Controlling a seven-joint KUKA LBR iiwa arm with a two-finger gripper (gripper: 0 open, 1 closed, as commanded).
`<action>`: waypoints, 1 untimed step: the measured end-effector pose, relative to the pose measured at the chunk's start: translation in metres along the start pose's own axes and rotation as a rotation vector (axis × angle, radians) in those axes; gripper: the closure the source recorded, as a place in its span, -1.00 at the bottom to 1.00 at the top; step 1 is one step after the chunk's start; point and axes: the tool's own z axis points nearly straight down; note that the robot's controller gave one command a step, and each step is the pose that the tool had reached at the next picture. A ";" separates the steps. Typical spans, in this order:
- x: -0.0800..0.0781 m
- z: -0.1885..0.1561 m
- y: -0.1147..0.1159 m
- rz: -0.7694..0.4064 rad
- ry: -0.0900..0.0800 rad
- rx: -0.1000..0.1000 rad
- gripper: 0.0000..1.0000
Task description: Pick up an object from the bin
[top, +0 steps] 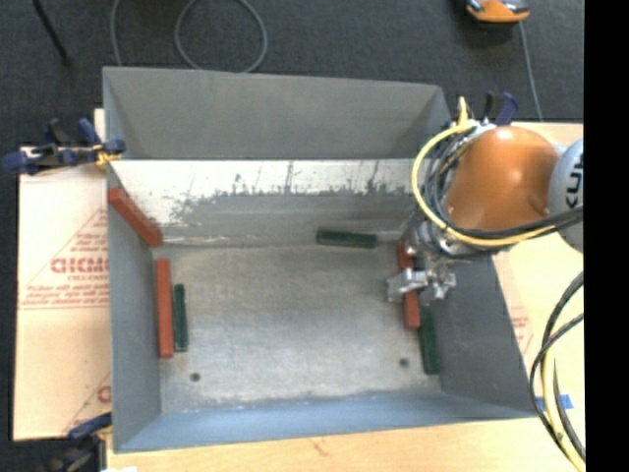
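Hanging low beside the right wall of the grey metal bin [295,332], the silvery metal gripper [420,285] sits directly over a slim red flat stick [411,313] that lies on the floor, roughly parallel to that wall. A short red stretch of the stick shows on the back side of the tool and a longer one on the front side; its middle is hidden under the metal. Whether the gripper is released or clenched, I cannot tell, since the wrist covers its tip, and no contact with the stick can be made out.

Just past the front end of the red stick, a dark green flat stick [428,350] runs on along the foot of the right wall towards the front right corner, close to touching it end to end. A second dark green stick [346,237] lies crosswise near the back wall, a little to the left of the gripper and apart from it.

Well apart, along the left wall, a long red stick [164,308] and a shorter dark green stick [180,318] lie side by side, and another red stick [135,216] slants along the back left corner.

Above the gripper, the rounded orange cover [496,180] and looping yellow cables [428,180] overhang the back right corner.
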 end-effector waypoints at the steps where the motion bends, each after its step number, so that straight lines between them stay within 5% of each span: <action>1: -0.003 -0.184 -0.011 -0.098 0.014 -0.004 1.00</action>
